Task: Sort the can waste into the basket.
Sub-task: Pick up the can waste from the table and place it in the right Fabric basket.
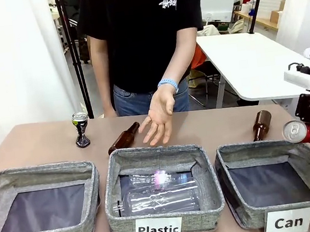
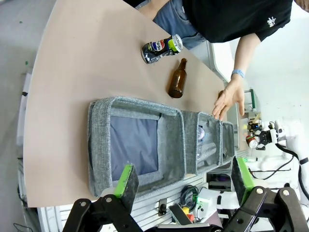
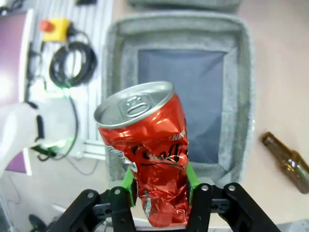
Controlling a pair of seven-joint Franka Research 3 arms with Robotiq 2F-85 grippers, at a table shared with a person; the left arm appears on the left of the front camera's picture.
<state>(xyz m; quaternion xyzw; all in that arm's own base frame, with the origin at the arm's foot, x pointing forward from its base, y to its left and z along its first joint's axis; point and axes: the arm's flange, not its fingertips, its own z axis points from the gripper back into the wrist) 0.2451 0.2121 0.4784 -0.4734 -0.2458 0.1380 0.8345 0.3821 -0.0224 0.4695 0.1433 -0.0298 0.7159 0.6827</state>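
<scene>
One red can [image 1: 303, 130], clamped in the right jaws, hangs just off the basket's [image 1: 253, 152] far right corner, silver end toward it; left jaws spread

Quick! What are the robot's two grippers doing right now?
Left gripper: open, holding nothing.
Right gripper: closed on the red can.

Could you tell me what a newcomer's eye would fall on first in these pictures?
The right gripper holds a crushed red can by the far right corner of the Can basket. The person's open hand hovers over the table behind the Plastic basket, which holds clear bottles.
</scene>
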